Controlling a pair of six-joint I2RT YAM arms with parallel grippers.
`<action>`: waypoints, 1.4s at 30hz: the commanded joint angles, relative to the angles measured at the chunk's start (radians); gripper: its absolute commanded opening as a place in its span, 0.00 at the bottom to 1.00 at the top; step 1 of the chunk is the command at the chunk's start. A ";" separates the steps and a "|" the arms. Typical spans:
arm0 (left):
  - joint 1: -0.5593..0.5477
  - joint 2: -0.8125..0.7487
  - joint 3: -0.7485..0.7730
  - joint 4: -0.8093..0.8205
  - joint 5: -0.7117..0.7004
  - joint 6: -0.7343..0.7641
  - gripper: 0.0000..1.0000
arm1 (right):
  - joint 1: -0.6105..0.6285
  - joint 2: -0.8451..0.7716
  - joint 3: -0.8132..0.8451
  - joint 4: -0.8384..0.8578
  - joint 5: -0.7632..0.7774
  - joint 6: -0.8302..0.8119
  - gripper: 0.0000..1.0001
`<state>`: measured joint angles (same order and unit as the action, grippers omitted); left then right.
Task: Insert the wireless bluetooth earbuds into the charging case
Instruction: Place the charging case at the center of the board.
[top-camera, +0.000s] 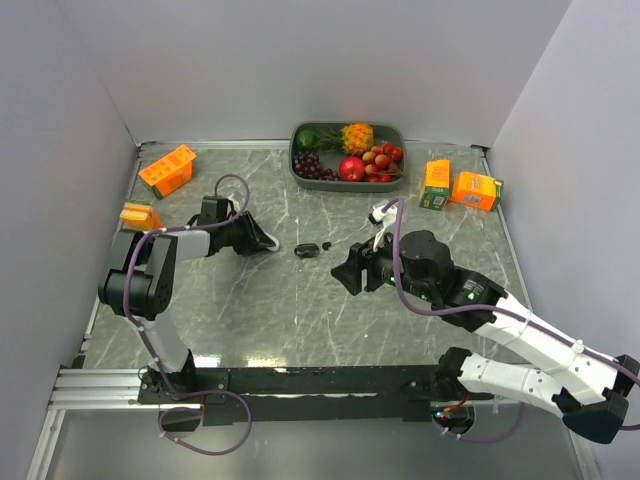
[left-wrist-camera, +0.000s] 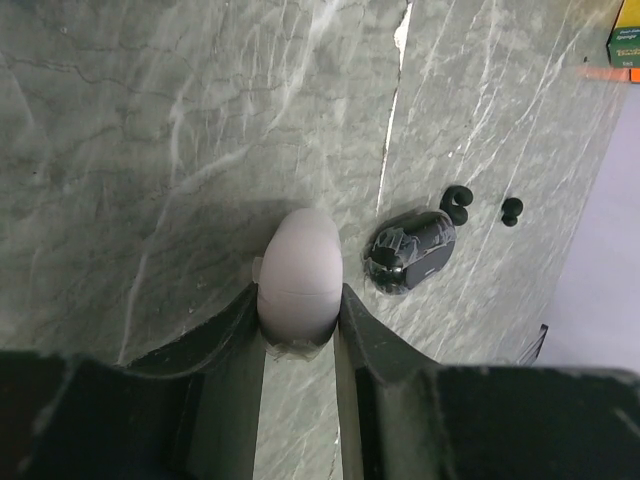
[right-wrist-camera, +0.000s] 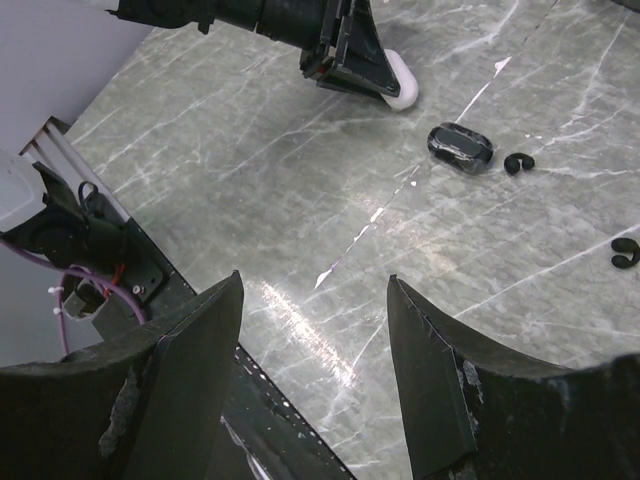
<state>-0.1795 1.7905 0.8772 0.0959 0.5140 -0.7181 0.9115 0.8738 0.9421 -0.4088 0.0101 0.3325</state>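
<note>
Top view: left claw (top-camera: 264, 241) sat low on the desk (top-camera: 300, 320), its load hard to read from above. Black case (top-camera: 305, 249) and one black bud (top-camera: 327, 245) lay just beside each other mid-desk, between the two claws. Right claw (top-camera: 352, 270) hovered near them, jaws apart, empty.

Left wrist: here I could see the left claw clamped on a white case (left-wrist-camera: 300, 268), pinching only its near end. Two black buds (left-wrist-camera: 457, 203) lay past the black case; from above I could separate only one. My call on risk: that smooth, rounded case could squirt out of such a shallow pinch if tilted or squeezed harder.

Right wrist: jaws wide, nothing between them. This view showed the two buds well apart, one near the black case. They looked tiny against those fingers, so a sloppy approach could flick one away or shove the black case. I saw no white buds anywhere and couldn't tell if either case was open.
</note>
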 joint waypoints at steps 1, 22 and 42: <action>0.002 0.020 0.016 -0.013 0.006 0.028 0.07 | -0.005 -0.025 0.035 0.005 0.004 0.007 0.67; 0.092 -0.040 -0.021 -0.196 -0.045 0.115 0.63 | -0.008 -0.019 0.040 -0.010 0.010 0.014 0.67; -0.337 -0.621 -0.059 -0.264 -0.748 -0.002 0.96 | -0.016 -0.025 0.034 -0.065 0.209 0.034 0.68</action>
<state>-0.3546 1.2243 0.8505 -0.2733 0.0792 -0.5976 0.9028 0.8631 0.9428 -0.4503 0.1165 0.3473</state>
